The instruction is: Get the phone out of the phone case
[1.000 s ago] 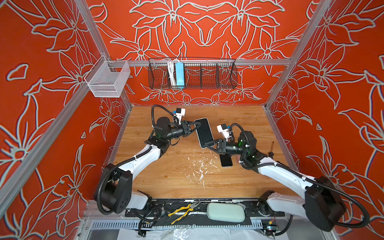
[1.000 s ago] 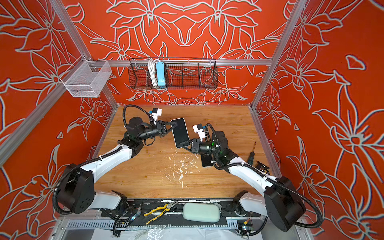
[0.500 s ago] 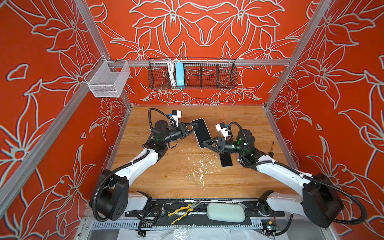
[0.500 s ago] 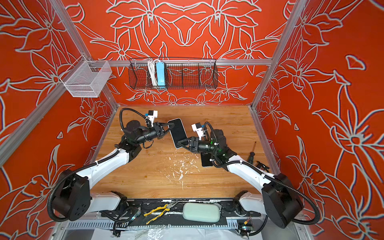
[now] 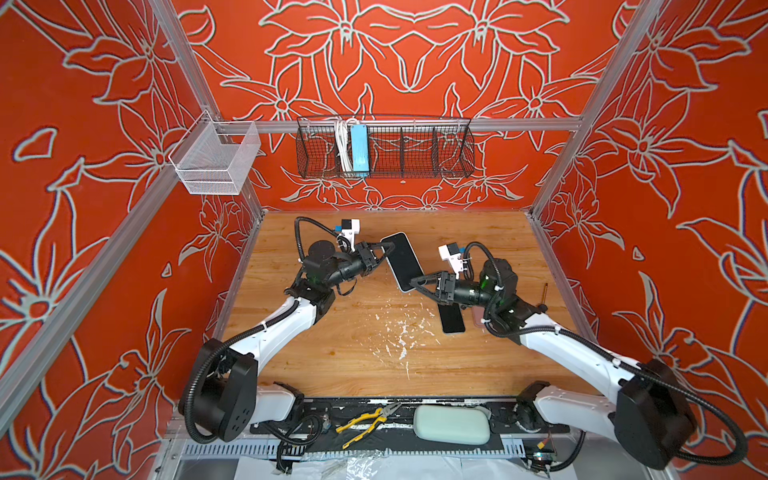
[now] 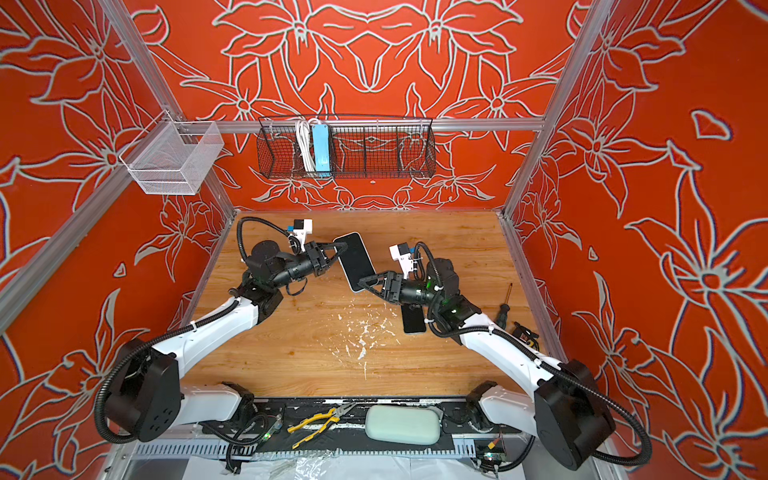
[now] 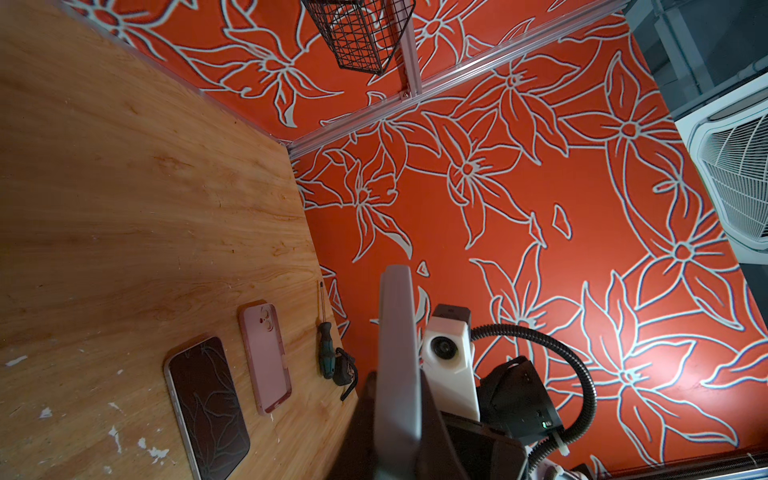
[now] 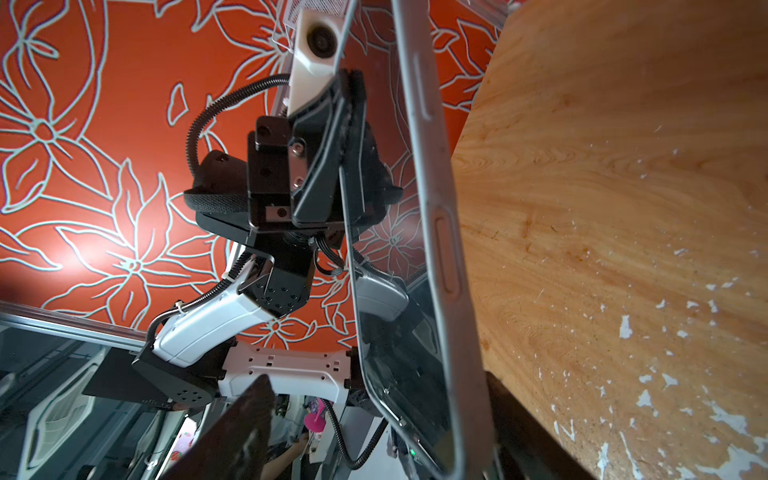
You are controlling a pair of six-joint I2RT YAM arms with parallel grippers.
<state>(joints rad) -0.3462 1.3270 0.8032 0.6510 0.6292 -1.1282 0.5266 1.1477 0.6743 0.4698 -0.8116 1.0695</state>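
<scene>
Over the last second the right pincer has spread its jaws from nearly closed to wide, and the left arm has drawn the phone slightly toward the back wall. The phone hangs tilted in the air above the bench, screen up, seated in a grey-rimmed phone case. The left pincer is clamped tight on the side nearest its own arm. The right pincer's open jaws straddle the opposite lower end. In the right wrist view one finger stands clear of the screen side, so it grips nothing.

The step in hand looks like a fresh bite for peeling. It should go best if the right pincer takes only the case's lip at a corner, not case and phone together, and pulls it away from the screen while the left holds firm. Below the right arm lie a dark phone, a pink case and a screwdriver; a low peel risks brushing them.
</scene>
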